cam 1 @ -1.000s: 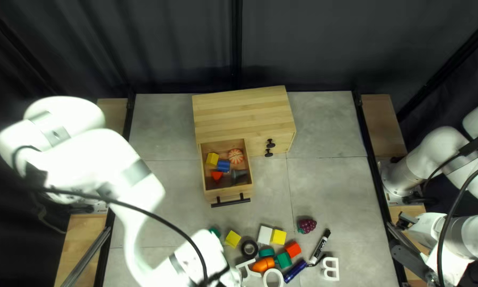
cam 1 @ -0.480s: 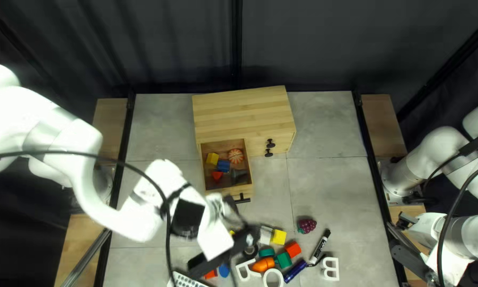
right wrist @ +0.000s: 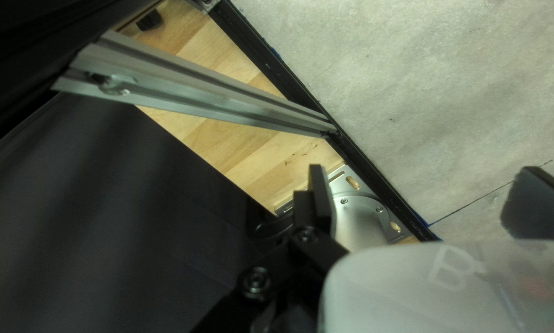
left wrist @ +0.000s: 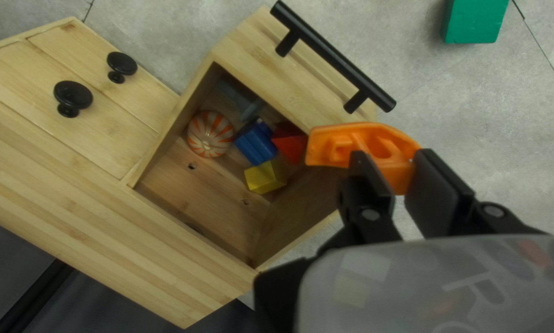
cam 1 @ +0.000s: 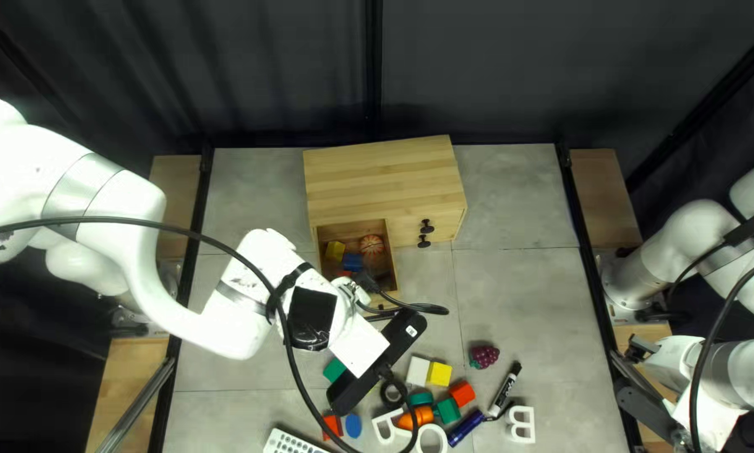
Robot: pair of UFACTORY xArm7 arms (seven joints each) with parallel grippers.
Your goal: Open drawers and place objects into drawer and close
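OK so the left gripper (cam 1: 358, 346) is closed on an orange plastic piece with cut-outs (left wrist: 397, 163). In its wrist view the piece is pinched between the fingertips and sticks out ahead of them, lined up over the end of the open wooden drawer's (left wrist: 261, 98) front panel, near the black bar handle (left wrist: 335, 55). Can't tell if it's touching the wood (that angle hides it). Inside the drawer there's an orange-striped ball (left wrist: 210, 134), a blue block (left wrist: 256, 143), a yellow block (left wrist: 266, 177) and a red block (left wrist: 289, 142), all pretty close together.

Right gripper (cam 1: 643, 348) is wide open with nothing between its fingers, over by the tabletop's (cam 1: 511, 302) right edge in the top left view.

Writing-wise: the black-and-white marker (cam 1: 503, 393) has dark print on its barrel, too small for me to make out, and just beside it is a white letter B (cam 1: 531, 424).
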